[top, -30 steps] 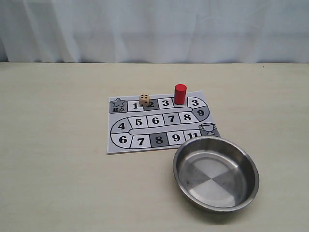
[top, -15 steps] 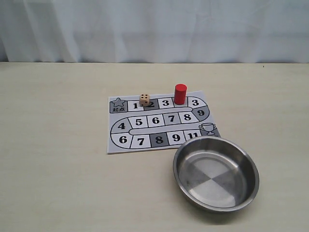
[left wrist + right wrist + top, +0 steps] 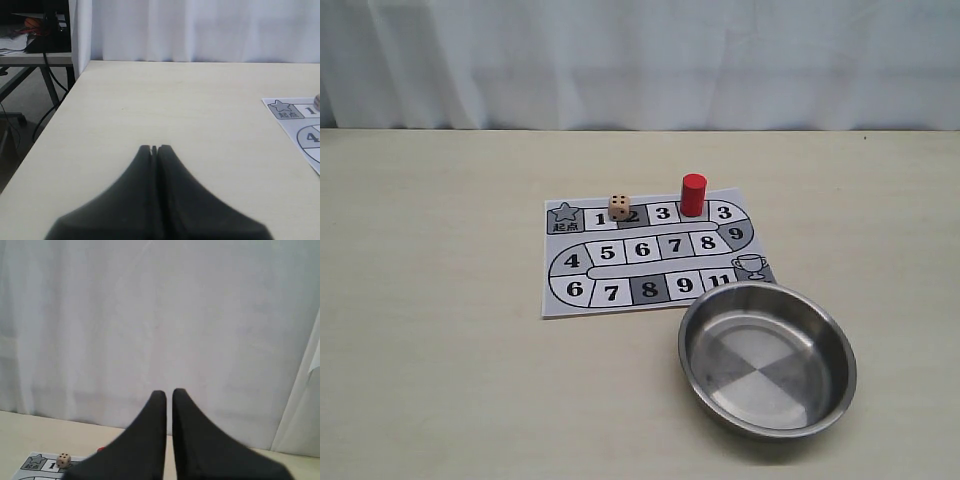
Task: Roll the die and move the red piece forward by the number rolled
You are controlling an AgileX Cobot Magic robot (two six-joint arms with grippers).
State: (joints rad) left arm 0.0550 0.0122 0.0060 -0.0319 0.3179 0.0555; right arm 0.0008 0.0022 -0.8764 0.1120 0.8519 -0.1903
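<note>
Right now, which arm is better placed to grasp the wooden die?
Probably left. The tan wooden die sits on the grey numbered board's left part, the left arm's side. The left end effector hovers low over the table; the right end effector faces the white curtain.

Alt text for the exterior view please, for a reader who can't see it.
A numbered board lies on a pale table, a tan die on its far row between squares 1 and 2, a red piece upright further right on that row. An empty steel bowl overlaps the board's near right corner.
</note>
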